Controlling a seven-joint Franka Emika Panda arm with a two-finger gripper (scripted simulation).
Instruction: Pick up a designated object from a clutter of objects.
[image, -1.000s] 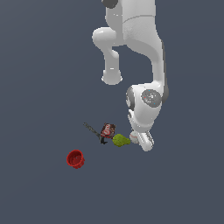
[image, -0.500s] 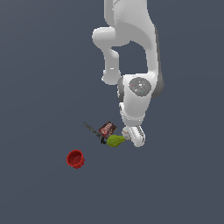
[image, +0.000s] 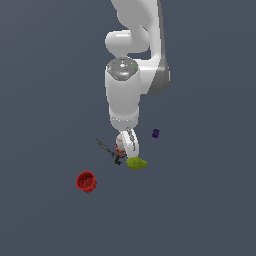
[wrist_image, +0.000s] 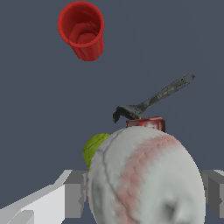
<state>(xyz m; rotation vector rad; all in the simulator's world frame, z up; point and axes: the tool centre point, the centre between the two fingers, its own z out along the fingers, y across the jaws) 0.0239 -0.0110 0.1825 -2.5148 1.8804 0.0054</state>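
White ball, faint red stitch lines, scuffed grey patches, sits between pincer fingers, one each flank. Looks grasped; contact not certain. Ball mid-table amid clutter, table edges not visible. Dark wrench, red-brown packet, yellow-green lump just beside; red cup well apart. Fingers straddle widest part, likely for centred hold.

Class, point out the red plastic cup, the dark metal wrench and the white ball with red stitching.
Red plastic cup (wrist_image: 83, 29): wrist view, on its rim and inside.
Dark metal wrench (wrist_image: 153, 99): wrist view, on its handle.
White ball with red stitching (wrist_image: 146, 177): wrist view, on its front surface.
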